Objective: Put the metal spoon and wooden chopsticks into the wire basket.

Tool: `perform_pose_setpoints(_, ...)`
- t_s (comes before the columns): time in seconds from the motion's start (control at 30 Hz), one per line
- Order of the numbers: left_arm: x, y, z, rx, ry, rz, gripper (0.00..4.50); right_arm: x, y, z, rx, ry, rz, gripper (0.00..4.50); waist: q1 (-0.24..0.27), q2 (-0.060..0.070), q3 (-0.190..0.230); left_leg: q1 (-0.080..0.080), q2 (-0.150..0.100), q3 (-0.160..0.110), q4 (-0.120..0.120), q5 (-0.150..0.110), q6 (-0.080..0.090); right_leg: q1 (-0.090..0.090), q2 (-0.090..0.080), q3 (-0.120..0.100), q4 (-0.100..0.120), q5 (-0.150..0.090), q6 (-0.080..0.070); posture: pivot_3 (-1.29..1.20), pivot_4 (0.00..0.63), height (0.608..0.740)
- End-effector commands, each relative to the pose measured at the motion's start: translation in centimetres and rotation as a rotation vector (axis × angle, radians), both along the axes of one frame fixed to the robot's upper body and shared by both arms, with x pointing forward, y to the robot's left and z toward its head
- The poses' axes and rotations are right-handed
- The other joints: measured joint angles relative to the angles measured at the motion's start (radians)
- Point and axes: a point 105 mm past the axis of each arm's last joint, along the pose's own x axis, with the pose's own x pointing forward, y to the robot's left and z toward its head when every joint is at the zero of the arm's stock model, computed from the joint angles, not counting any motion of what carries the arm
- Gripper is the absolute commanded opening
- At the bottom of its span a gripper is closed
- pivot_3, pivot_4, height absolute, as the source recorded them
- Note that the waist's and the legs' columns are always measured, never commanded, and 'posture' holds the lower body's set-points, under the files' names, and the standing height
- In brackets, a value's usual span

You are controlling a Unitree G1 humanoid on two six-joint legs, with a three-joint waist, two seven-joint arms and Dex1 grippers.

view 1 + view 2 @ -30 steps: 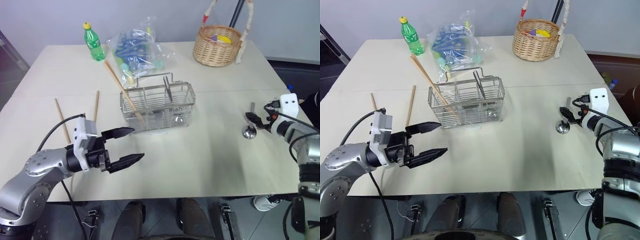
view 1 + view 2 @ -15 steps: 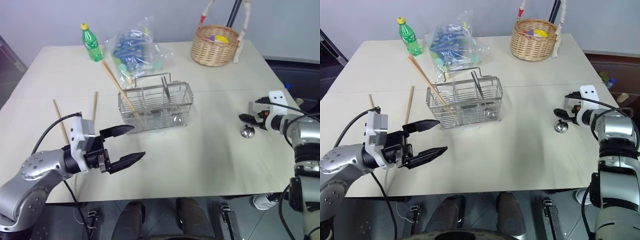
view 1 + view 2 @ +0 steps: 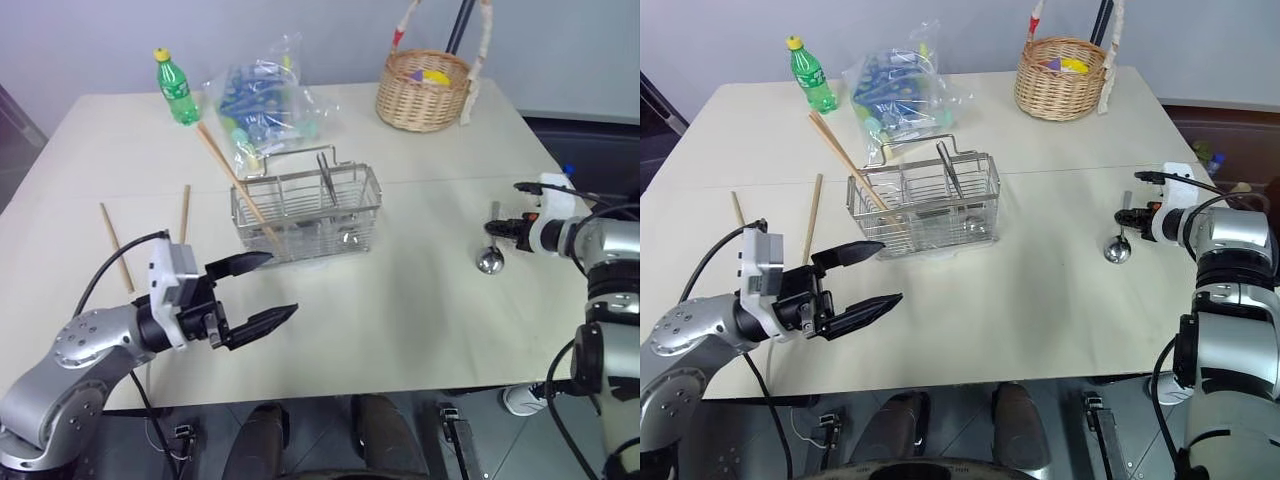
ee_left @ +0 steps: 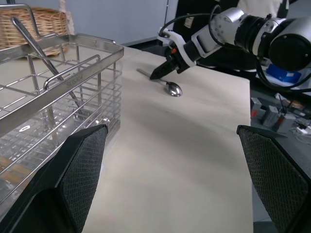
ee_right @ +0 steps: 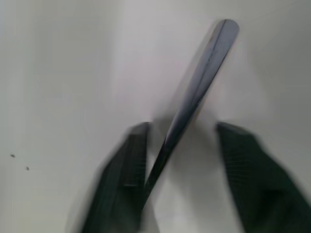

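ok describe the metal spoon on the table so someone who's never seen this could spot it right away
Start at the wire basket in the middle of the pale table, then look toward the table's right edge. The metal spoon lies flat there, its slim handle running between the right gripper fingers. It is the only shiny silver piece on that side; the wooden chopsticks are on the basket's other side.

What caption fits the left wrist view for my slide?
Wire basket beside open left gripper; across the table, right gripper at the metal spoon.
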Motion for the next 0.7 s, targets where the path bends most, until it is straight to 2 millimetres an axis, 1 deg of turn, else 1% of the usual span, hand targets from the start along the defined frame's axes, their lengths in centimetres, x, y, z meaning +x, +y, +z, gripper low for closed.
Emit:
perform_pose_setpoints(0.03, -0.4, -0.3, 0.7, -0.005, -0.052, -0.005, 4.5, -0.5, 0.6, -1.5, 0.002, 0.053, 0.019, 0.11, 0.001, 0.0, 0.0, 0.0, 0.0, 0.0, 0.0, 0.0, 0.0, 0.0, 0.0, 0.0, 0.0, 0.0, 0.0, 0.0, 0.15, 0.74)
perform_pose_setpoints(0.07, -0.4, -0.3, 0.7, -0.006, -0.053, -0.002, 4.5, -0.5, 0.7, -1.6, 0.001, 0.056, 0.021, 0.05, 0.001, -0.001, -0.001, 0.0, 0.0, 0.0, 0.0, 0.0, 0.0, 0.001, 0.0, 0.0, 0.0, 0.0, 0.0, 0.0, 0.15, 0.74)
perform_pose_setpoints(0.3, -0.5, -0.4, 0.6, -0.016, -0.052, 0.004, 4.5, -1.0, 0.5, -2.1, -0.005, 0.068, 0.009, 0.05, 0.004, -0.003, -0.002, 0.0, 0.0, 0.0, 0.001, 0.0, 0.0, 0.001, 0.0, 0.0, 0.0, 0.0, 0.0, 0.0, 0.15, 0.74)
perform_pose_setpoints(0.5, -0.5, -0.6, 0.7, -0.02, -0.052, -0.003, 4.5, -1.0, 0.2, -1.8, -0.008, 0.062, -0.013, 0.05, 0.004, -0.003, -0.002, 0.0, 0.0, 0.0, 0.001, 0.0, 0.0, 0.001, 0.0, 0.0, 0.0, 0.0, 0.0, 0.0, 0.15, 0.74)
perform_pose_setpoints(0.6, -0.4, -0.6, 0.7, -0.018, -0.055, -0.012, 4.5, -0.4, 0.2, -0.9, -0.015, 0.016, -0.023, 0.05, 0.004, -0.003, -0.002, 0.0, 0.0, 0.0, 0.001, 0.0, 0.0, 0.001, 0.0, 0.0, 0.0, 0.0, 0.0, 0.0, 0.15, 0.74)
perform_pose_setpoints(0.7, -0.2, -0.6, 0.7, -0.017, -0.057, -0.017, 4.5, 0.7, 0.0, 1.6, -0.045, -0.101, -0.053, 0.05, 0.004, -0.003, -0.002, 0.0, 0.0, 0.0, 0.001, 0.0, 0.0, 0.001, 0.0, 0.0, 0.0, 0.0, -0.001, 0.0, 0.15, 0.74)
